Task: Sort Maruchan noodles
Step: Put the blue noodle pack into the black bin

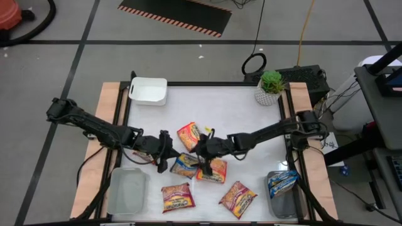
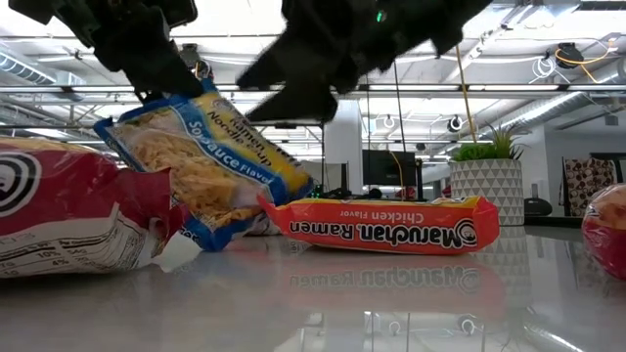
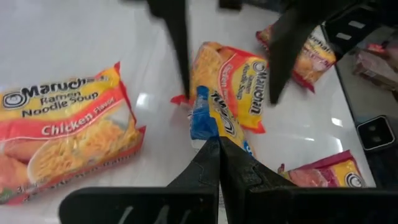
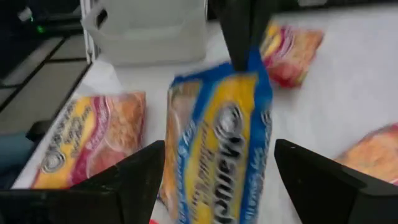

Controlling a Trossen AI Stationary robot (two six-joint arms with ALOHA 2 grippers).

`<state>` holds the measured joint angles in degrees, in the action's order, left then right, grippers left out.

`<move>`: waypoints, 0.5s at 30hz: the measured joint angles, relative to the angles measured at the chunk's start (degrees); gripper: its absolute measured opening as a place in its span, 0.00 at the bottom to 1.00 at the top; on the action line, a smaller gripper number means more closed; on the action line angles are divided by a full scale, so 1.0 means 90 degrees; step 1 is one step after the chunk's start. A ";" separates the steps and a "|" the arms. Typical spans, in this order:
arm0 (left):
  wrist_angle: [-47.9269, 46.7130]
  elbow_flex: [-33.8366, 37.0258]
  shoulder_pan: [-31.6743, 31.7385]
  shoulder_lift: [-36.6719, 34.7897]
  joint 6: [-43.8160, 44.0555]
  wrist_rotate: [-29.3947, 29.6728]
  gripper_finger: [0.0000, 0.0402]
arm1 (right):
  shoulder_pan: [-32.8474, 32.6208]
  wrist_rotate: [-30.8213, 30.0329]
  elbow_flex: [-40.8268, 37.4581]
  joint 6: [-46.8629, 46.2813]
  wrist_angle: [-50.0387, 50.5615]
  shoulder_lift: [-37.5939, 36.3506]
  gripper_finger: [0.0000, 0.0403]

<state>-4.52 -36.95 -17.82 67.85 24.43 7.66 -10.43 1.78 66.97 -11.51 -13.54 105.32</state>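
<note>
The floor (image 1: pixel 56 69) was grey with dark lines crossing it. A black mat with an orange striped edge (image 1: pixel 176 16) lay on it. The white surface (image 1: pixel 207 103) had pale wooden sides. A small green plant in a white patterned pot (image 2: pixel 486 176) stood at one corner. Long bright lights (image 2: pixel 293 127) ran along the ceiling with metal beams.

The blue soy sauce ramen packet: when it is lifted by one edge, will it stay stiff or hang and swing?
The blue soy sauce ramen packet hangs tilted from the left gripper, pinched at one edge, so it will probably swing. It holds its flat shape, so the noodle block likely keeps it stiff. The glossy wrapper may slip.
</note>
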 joint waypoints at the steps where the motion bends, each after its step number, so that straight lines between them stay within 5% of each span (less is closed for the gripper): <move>1: 0.0043 0.0000 -0.0016 0.0010 -0.0017 0.0001 0.00 | 0.0014 0.0132 -0.0011 -0.0045 -0.0058 0.0091 0.74; 15: 0.0183 0.0000 -0.0207 0.0049 -0.0161 0.0107 0.00 | 0.0123 0.1148 -0.0011 -0.0275 -0.0556 0.0442 0.70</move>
<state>-2.87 -36.95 -19.68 68.29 22.98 8.62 -9.33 12.11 66.87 -13.98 -18.55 109.30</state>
